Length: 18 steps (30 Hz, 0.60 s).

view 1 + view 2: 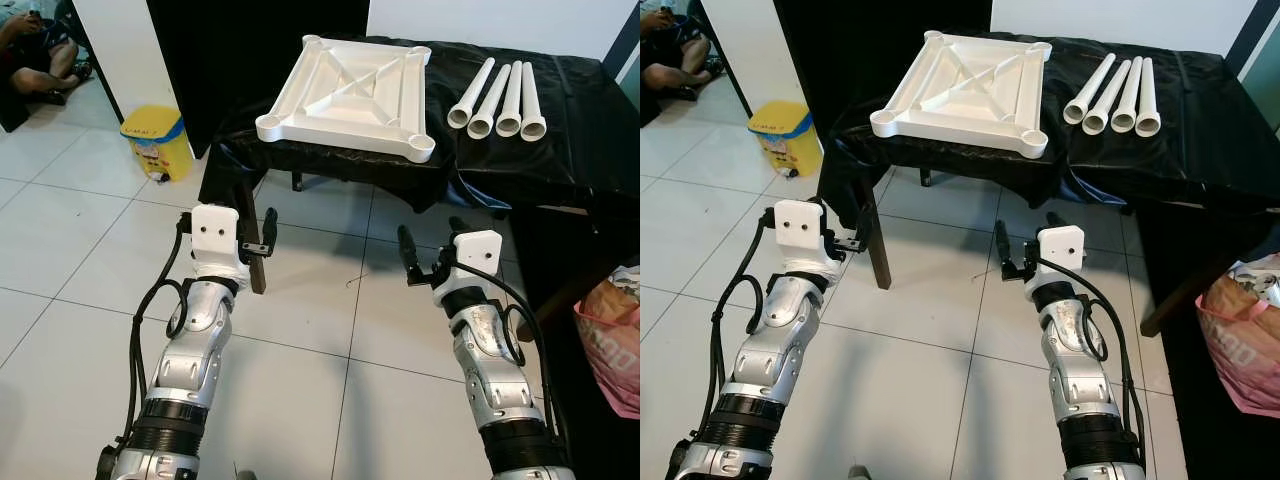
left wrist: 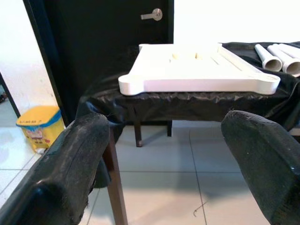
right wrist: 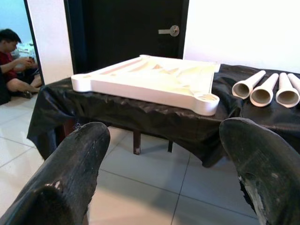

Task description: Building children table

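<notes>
Left gripper (image 1: 258,243) and right gripper (image 1: 428,250) both raised over the tiled floor (image 1: 300,330), jaws apart, nothing held; neither has reached the low table (image 1: 560,150) draped in black cloth.

Step in hand, by judgement: approach, before any pick.

White tabletop (image 1: 345,85) lies underside up near the table's front edge, corner sockets showing. Four white legs (image 1: 497,98) lie side by side just beside it, to the robot's right.

Next move likely calls for stepping closer and taking one leg.

Open floor ahead; yellow bin (image 1: 158,141) far left.

White tile floor (image 1: 60,250), black door (image 3: 131,28) w/ lever handle, white walls.
</notes>
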Tool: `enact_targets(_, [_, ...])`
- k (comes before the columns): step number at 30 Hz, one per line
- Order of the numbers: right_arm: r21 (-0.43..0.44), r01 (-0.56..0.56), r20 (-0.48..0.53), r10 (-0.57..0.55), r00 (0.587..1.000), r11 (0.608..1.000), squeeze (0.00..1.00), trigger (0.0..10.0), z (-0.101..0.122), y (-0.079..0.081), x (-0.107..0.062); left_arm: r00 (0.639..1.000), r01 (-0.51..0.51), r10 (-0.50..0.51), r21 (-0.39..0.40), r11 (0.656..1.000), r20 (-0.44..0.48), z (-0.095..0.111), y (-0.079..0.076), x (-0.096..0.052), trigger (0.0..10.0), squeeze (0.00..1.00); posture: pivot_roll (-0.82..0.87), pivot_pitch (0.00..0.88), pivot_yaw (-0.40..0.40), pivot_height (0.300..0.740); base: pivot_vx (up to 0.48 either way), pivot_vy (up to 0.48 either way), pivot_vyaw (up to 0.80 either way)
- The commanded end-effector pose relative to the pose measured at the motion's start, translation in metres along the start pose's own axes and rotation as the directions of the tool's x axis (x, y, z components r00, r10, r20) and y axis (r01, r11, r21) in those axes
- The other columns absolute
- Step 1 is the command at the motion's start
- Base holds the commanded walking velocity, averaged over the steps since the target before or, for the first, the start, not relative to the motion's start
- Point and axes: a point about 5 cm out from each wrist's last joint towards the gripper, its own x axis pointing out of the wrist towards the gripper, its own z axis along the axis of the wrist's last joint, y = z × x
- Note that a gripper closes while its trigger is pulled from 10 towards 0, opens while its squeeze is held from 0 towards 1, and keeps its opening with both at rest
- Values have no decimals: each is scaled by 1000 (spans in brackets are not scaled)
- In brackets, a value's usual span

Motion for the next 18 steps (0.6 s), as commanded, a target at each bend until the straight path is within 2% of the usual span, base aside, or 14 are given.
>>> enact_targets(1, [-6, -4, -2, 4, 1000, 1000, 0, 10000, -2, 1, 1, 995, 98, -98, -4, 995, -24, -4, -6, -1, 10000, 0, 22, 25, 4, 740, 292, 0, 0])
enact_targets(18, [-6, -2, -8, 2, 1000, 1000, 0, 10000, -4, 2, -1, 995, 94, -94, 2, 996, -28, -4, -3, -3, 10000, 0, 27, 40, 4, 740, 293, 0, 0])
